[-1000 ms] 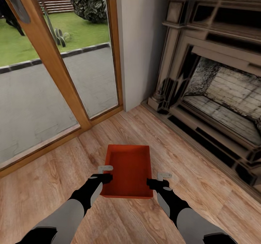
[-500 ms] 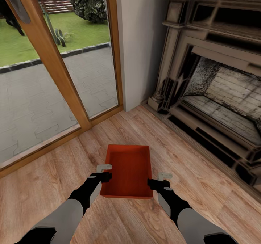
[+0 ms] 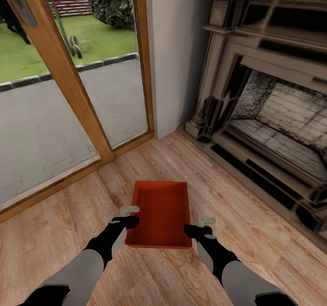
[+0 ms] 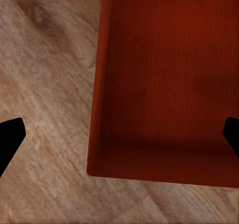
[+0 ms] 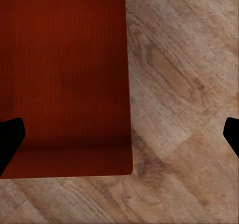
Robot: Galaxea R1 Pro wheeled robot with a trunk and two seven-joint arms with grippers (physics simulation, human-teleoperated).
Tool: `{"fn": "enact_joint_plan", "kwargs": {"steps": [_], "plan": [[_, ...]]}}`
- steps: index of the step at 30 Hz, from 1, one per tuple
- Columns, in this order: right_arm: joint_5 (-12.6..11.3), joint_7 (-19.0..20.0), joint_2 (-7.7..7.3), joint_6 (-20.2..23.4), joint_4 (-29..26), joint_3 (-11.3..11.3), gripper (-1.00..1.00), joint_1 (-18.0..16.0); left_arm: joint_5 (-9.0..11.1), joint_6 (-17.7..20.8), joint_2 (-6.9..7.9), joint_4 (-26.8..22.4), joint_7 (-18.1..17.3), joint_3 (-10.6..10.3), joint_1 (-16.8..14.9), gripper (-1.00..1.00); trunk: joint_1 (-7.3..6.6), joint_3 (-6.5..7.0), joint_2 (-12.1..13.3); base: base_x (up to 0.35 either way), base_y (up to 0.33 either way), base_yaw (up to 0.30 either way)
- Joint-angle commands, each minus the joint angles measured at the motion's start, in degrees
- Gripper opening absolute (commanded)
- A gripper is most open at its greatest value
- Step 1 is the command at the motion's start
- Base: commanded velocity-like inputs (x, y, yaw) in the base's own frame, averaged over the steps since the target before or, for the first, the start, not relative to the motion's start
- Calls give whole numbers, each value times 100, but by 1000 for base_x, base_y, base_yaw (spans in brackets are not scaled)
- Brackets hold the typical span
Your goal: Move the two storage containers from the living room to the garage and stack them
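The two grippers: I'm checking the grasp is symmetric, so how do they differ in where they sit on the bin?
The left gripper is at the bin's left long wall; the right gripper is at its right wall. In the head view the left sits slightly farther forward along the bin than the right. Shared: both are open and straddle their wall near the bin's near end, one finger over the bin's inside, one over the wood floor.

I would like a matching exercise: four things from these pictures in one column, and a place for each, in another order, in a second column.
Things:
1. red-orange open-top storage container
2. left gripper
3. stone fireplace
4. wood-framed glass door

Places:
A. at the head view's right
B. on the wood plank floor between both arms
C. at the head view's left
D. straddling the container's left wall

Pairs: 1-B, 2-D, 3-A, 4-C
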Motion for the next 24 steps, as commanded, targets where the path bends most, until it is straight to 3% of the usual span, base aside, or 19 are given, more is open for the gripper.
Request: {"fn": "enact_joint_plan", "kwargs": {"steps": [1, 16, 24], "plan": [[-58, -33, -1, 8, -6, 38, 100, -1, 7, 32, -1, -13, 13, 19, 0, 100, 22, -22, -43, 0, 0, 0], [-66, -61, -20, -64, -6, 40, 100, -1, -4, 33, 23, 18, 18, 32, 0, 100, 352, -291, -645, 0, 0, 0], [-44, -58, -25, -70, -65, 37, 100, -4, -9, 33, 144, 42, 14, 24, -1, 100, 527, -435, -966, 0, 0, 0]]}}
